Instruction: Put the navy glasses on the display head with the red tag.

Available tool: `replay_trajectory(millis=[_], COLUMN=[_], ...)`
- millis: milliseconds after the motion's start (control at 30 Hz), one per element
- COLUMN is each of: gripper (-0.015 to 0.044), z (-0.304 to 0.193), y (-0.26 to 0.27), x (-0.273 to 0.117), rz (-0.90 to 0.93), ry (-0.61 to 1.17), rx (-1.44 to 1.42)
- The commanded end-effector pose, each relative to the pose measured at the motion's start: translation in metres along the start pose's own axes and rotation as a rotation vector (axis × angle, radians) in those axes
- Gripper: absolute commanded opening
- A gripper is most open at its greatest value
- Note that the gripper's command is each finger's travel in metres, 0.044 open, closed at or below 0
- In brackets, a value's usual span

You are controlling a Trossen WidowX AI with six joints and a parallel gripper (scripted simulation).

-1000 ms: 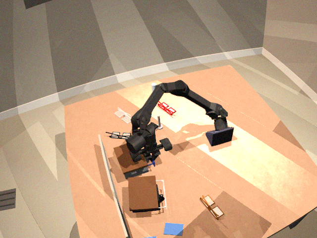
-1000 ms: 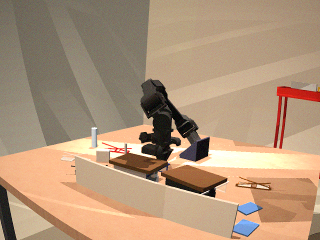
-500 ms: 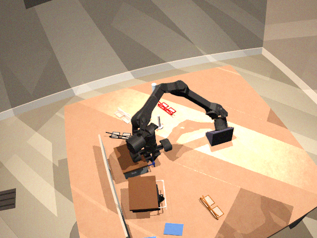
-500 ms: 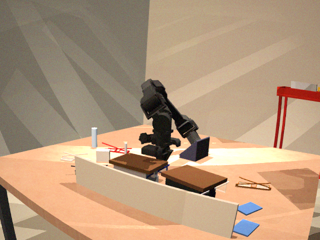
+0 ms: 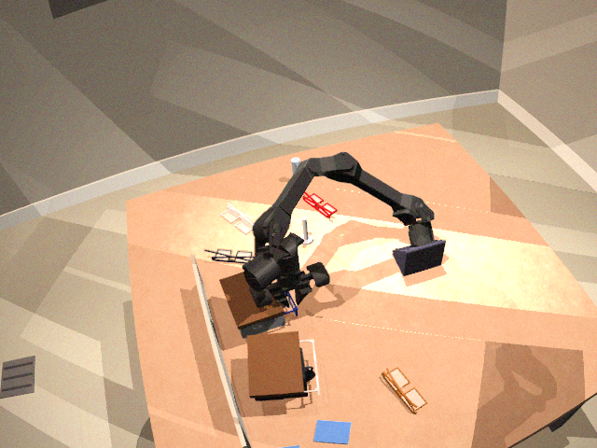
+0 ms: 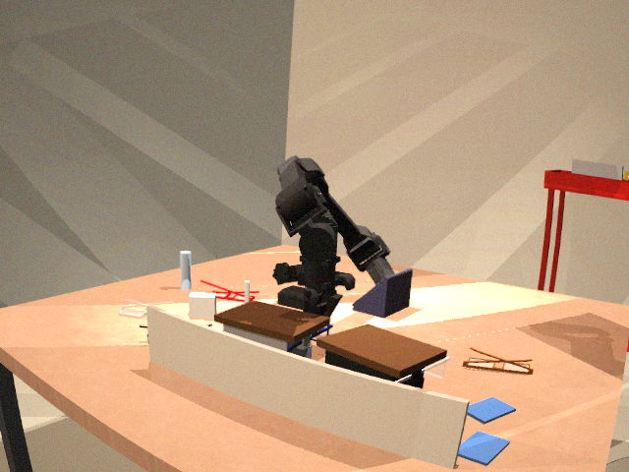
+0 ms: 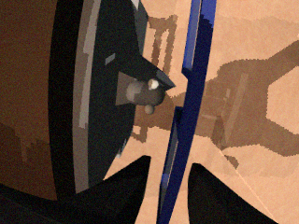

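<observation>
The navy glasses (image 7: 201, 37) (image 5: 292, 305) (image 6: 320, 335) stand on edge in front of a dark display head (image 7: 100, 88) with a small nose (image 7: 152, 85). This head sits under a brown top (image 5: 241, 296) (image 6: 271, 317). I cannot see a red tag. My gripper (image 7: 170, 167) (image 5: 288, 294) is low at the head's front, fingers parted, with the navy frame between them and a gap on each side. The temples are hidden. The other head (image 5: 274, 364) (image 6: 380, 350) wears white glasses (image 5: 314, 361).
A long white board (image 5: 216, 337) (image 6: 305, 381) stands behind both heads. Red glasses (image 5: 319, 204), black glasses (image 5: 226, 254), white glasses (image 5: 237, 217) and brown glasses (image 5: 404, 389) lie on the table. A navy wedge (image 5: 419, 258), a white post (image 5: 304, 231) and blue squares (image 5: 332, 431) stand around.
</observation>
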State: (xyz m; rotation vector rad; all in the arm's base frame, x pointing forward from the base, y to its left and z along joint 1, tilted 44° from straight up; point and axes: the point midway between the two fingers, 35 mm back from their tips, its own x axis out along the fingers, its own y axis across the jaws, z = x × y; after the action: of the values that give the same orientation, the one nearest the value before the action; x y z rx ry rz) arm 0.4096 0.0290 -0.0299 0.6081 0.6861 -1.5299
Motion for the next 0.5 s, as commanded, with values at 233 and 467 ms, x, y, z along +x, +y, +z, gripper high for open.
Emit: replay_trajectory(millis=[233, 467], gripper=[0.0107, 0.0107], z=[0.001, 0.0], y=[0.0, -0.007], x=[-0.032, -0.036], rz=[-0.002, -0.002], ry=[-0.001, -0.001], rx=[-0.002, -0.003])
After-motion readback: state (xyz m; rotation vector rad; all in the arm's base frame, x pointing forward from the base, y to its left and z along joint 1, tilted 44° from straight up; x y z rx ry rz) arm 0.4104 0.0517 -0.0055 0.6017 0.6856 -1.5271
